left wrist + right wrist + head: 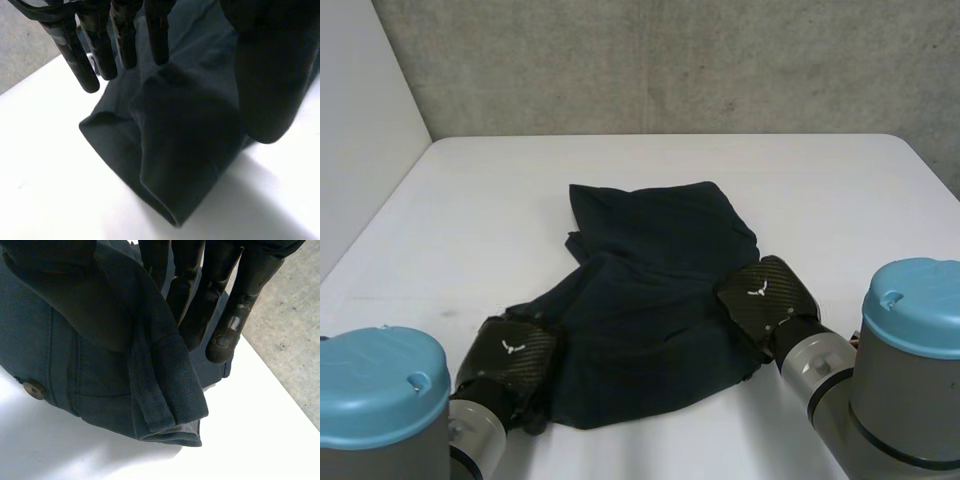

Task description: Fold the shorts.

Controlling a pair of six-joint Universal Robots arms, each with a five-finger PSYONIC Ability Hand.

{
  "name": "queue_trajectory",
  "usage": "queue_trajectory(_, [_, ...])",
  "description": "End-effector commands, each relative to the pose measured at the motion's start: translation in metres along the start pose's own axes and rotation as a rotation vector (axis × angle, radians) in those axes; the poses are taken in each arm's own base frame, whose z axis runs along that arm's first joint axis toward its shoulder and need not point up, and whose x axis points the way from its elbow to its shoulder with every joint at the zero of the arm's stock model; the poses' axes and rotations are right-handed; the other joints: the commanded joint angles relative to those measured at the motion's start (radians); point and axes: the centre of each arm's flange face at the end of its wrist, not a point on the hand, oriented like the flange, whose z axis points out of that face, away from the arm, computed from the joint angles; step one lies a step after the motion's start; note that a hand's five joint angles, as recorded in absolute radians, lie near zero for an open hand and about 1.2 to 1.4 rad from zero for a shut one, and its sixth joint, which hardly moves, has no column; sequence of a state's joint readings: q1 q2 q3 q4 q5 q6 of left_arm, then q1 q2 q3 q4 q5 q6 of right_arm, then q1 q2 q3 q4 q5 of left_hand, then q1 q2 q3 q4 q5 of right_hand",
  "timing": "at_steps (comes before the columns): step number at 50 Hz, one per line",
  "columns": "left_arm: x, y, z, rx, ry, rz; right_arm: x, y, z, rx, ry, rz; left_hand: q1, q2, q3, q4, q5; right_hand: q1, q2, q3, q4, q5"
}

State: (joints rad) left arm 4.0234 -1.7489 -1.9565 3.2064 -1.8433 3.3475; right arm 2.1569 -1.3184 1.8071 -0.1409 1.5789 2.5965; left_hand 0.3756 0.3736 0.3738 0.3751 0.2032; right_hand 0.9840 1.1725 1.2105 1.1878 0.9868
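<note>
White table (450, 220) under a grey concrete wall (670, 60) carries the dark blue shorts (660, 260), bunched up between my two hands. My left hand (508, 362) is open over a leg end of the shorts, straight fingers (80, 60) and thumb wide apart, and the cloth lies in a fold under my palm. My right hand (765, 295) clamps the waistband (167, 375) between thumb and fingers, its end jutting past my fingertips, with a brown button (34, 389) on the cloth beyond my thumb.
</note>
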Motion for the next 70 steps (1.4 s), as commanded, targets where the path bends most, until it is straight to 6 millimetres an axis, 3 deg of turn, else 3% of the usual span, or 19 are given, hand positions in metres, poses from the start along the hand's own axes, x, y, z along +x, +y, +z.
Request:
queue_trajectory(1, [0.004,0.010,0.007,-0.017,0.004,0.026,0.007,0.000,0.002,-0.001,0.019,0.005,0.187,0.189,0.189,0.188,0.185,0.412,0.224,0.186,0.209,0.235])
queue_trajectory(5, [0.006,0.013,0.012,-0.007,-0.001,0.044,0.011,0.001,0.003,-0.007,0.031,0.010,0.284,0.286,0.286,0.284,0.282,0.412,0.224,0.186,0.209,0.235])
queue_trajectory(12, [0.002,0.001,0.019,0.081,-0.037,0.030,0.013,-0.003,0.002,0.004,0.027,-0.010,0.739,0.741,0.741,0.739,0.737,0.412,0.224,0.186,0.209,0.235])
queue_trajectory(20, [-0.022,-0.048,-0.005,0.274,-0.113,0.023,0.039,-0.044,-0.017,0.118,0.121,-0.165,0.901,0.903,0.902,0.901,0.899,0.412,0.224,0.186,0.209,0.235])
queue_trajectory(28, [-0.049,-0.098,-0.051,0.483,-0.212,0.069,0.074,-0.095,-0.056,0.196,0.218,-0.253,0.904,0.906,0.905,0.904,0.902,0.412,0.224,0.186,0.209,0.235])
queue_trajectory(36, [-0.089,-0.188,-0.126,0.849,-0.368,0.008,0.119,-0.168,-0.100,0.425,0.396,-0.210,0.912,0.914,0.914,0.913,0.910,0.412,0.224,0.186,0.209,0.235])
queue_trajectory(40, [-0.101,-0.211,-0.140,0.915,-0.406,-0.015,0.134,-0.184,-0.108,0.480,0.439,-0.173,0.921,0.923,0.923,0.922,0.919,0.412,0.224,0.186,0.209,0.235])
queue_trajectory(42, [-0.099,-0.212,-0.137,0.900,-0.394,-0.008,0.137,-0.183,-0.104,0.469,0.444,-0.171,0.921,0.923,0.923,0.922,0.919,0.412,0.224,0.186,0.209,0.235])
queue_trajectory(44, [-0.091,-0.205,-0.110,0.825,-0.354,0.023,0.133,-0.172,-0.086,0.411,0.405,-0.170,0.918,0.920,0.920,0.919,0.916,0.412,0.224,0.186,0.209,0.235])
queue_trajectory(46, [-0.082,-0.196,-0.084,0.750,-0.314,0.050,0.120,-0.148,-0.051,0.291,0.311,-0.170,0.912,0.914,0.914,0.913,0.910,0.412,0.224,0.186,0.209,0.235])
queue_trajectory(50, [-0.056,-0.155,-0.012,0.527,-0.217,0.108,0.095,-0.108,-0.008,0.111,0.167,-0.165,0.912,0.914,0.914,0.913,0.910,0.412,0.224,0.186,0.209,0.235])
queue_trajectory(54, [-0.036,-0.121,0.041,0.373,-0.154,0.144,0.075,-0.076,0.027,0.000,0.077,-0.163,0.912,0.914,0.914,0.913,0.910,0.412,0.224,0.186,0.209,0.235])
queue_trajectory(57, [-0.031,-0.111,0.070,0.332,-0.149,0.150,0.070,-0.065,0.055,-0.003,0.076,-0.150,0.918,0.920,0.920,0.919,0.916,0.412,0.224,0.186,0.209,0.235])
queue_trajectory(60, [-0.035,-0.122,0.100,0.368,-0.179,0.134,0.072,-0.067,0.075,0.041,0.115,-0.144,0.939,0.941,0.941,0.939,0.937,0.412,0.224,0.186,0.209,0.235])
queue_trajectory(63, [-0.050,-0.164,0.112,0.510,-0.250,0.092,0.095,-0.099,0.098,0.237,0.259,-0.097,0.962,0.964,0.964,0.963,0.960,0.412,0.224,0.186,0.209,0.235])
queue_trajectory(64, [-0.063,-0.197,0.108,0.629,-0.304,0.056,0.102,-0.109,0.099,0.289,0.290,-0.089,0.962,0.964,0.964,0.963,0.960,0.412,0.224,0.186,0.209,0.235])
queue_trajectory(67, [-0.084,-0.250,0.087,0.849,-0.374,-0.024,0.136,-0.160,0.093,0.538,0.455,-0.064,0.968,0.970,0.970,0.969,0.966,0.412,0.224,0.186,0.209,0.235])
queue_trajectory(68, [-0.098,-0.279,0.064,0.988,-0.413,-0.080,0.144,-0.170,0.089,0.590,0.494,-0.063,0.997,0.999,0.999,0.998,0.995,0.412,0.224,0.186,0.209,0.235])
queue_trajectory(70, [-0.113,-0.299,0.044,1.093,-0.447,-0.123,0.163,-0.197,0.072,0.741,0.595,-0.040,1.001,1.003,1.002,1.001,0.998,0.412,0.224,0.186,0.209,0.235])
